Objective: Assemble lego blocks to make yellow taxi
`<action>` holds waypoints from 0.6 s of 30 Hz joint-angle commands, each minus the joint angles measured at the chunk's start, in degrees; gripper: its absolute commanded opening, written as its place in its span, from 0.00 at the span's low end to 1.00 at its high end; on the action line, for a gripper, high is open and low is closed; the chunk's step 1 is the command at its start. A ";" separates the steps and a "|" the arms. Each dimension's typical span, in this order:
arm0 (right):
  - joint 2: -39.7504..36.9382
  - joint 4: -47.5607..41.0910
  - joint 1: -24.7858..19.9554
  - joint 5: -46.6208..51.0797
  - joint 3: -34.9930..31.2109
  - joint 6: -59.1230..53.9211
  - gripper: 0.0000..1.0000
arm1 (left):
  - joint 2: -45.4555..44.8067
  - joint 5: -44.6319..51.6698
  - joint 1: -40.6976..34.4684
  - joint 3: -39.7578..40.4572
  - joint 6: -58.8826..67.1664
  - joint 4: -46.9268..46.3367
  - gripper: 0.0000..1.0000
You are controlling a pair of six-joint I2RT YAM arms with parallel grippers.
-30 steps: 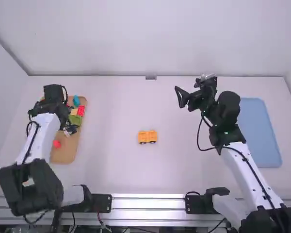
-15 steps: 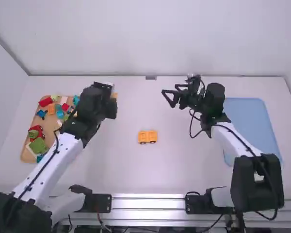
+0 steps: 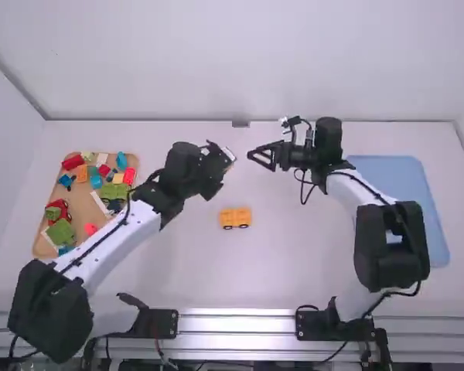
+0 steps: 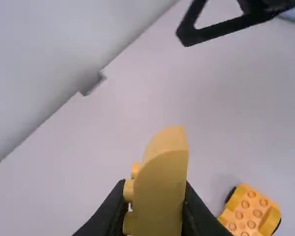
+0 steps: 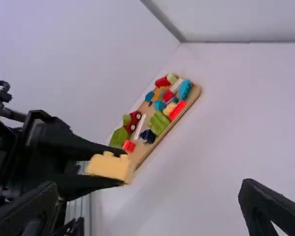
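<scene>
The orange-yellow wheeled brick base [image 3: 236, 219] sat on the table between the 2 arms, presumably within reach of both. Above it, beyond its far side, the left gripper [image 4: 152, 209] pinched 1 curved yellow block [image 4: 161, 189], its rounded end jutting free, perhaps for a handover. The right gripper [image 5: 148, 196] faced it, fingers spread. Spare bricks lay on the wooden tray [image 3: 80, 204].

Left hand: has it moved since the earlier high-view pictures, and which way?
Yes, rightward in the high view. The left hand was over the wooden tray at first; now it is well off to that tray's right.
</scene>
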 commanded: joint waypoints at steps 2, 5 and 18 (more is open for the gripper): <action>0.31 -0.96 0.50 -4.31 1.88 -1.20 0.96 | 1.95 0.48 -1.51 -0.85 6.84 1.03 0.02; 0.31 -7.96 0.39 -3.93 1.88 -5.07 0.91 | 4.37 0.42 -2.64 -0.85 9.29 3.69 0.02; 0.31 -19.63 3.48 0.35 1.88 -13.00 0.80 | 5.88 3.89 -2.99 -0.96 18.32 3.43 0.02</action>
